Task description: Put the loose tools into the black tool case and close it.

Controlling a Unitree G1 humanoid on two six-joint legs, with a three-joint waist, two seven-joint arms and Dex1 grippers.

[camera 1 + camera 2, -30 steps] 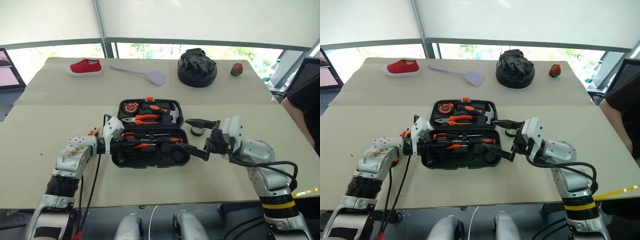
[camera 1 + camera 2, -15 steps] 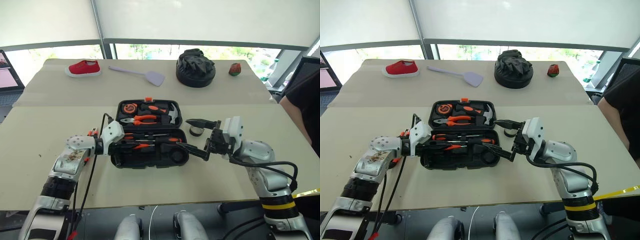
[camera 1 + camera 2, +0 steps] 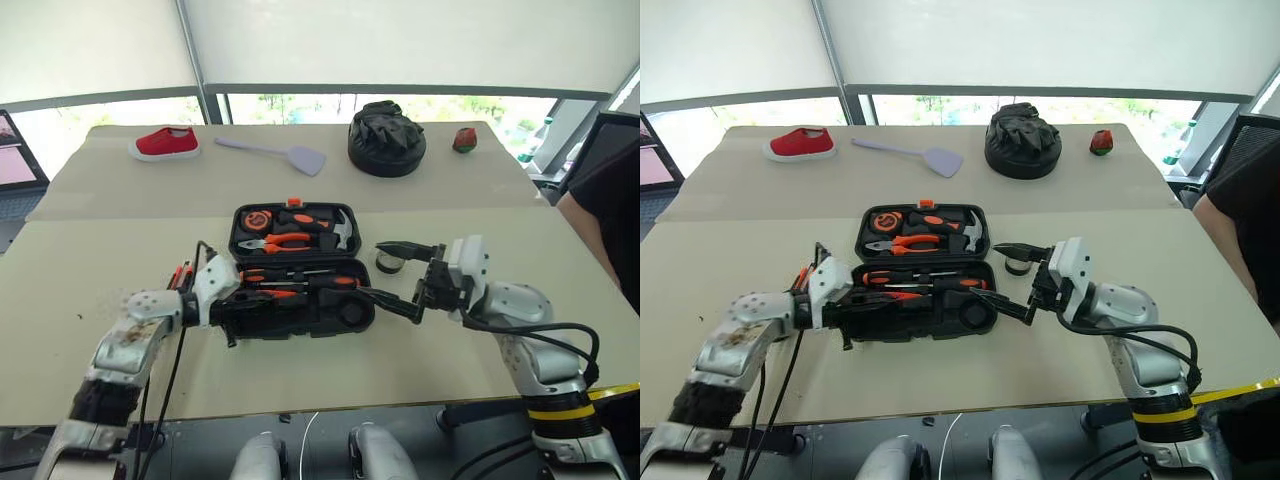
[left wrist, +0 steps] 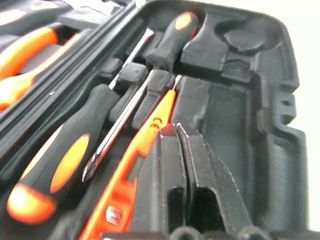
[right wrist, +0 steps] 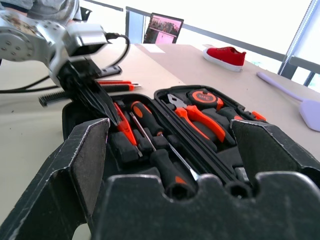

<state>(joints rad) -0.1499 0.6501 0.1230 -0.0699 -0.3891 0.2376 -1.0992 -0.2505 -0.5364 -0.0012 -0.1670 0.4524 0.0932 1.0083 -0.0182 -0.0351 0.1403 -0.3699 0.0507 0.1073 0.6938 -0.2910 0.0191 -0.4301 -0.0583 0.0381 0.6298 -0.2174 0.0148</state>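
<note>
case: black tool case point(image 3: 300, 312) open flat mid-counter point(image 3: 100, 240), long axis L-R across robot. Far half holds pliers, hammer, tape measure; orange latch point(image 3: 298, 200) on far edge.
near half: 2 black-and-orange screwdrivers point(image 4: 60, 160) seated in slots, shafts along case's long axis. Slim orange screwdriver point(image 4: 150, 140) lies beside them, same axis.
L fingers: left gripper point(image 3: 236, 306) at case's L end, pointing R along the slots. Fingers all but pressed together, pinching nothing; tips on or just over the slim orange driver, can't tell contact.
R fingers: right gripper point(image 3: 398, 276) at case's R end, pointing L. Spread wide, empty.
tape roll: small dark tape roll point(image 3: 388, 262) on counter just beside the middle of case's R side, lying flat, no long axis. Sits between the R fingers as seen from the head, nearer the far one; touching or not, can't tell. R arm is nearer by far.
knife: orange-and-black utility knife point(image 3: 180, 275) on counter just L of case, beside L wrist. Long axis roughly near-far, across case's long axis. L arm is nearer.
judgement: roll + knife not in yet, lid not shut. R's likely next job = roll.
</note>
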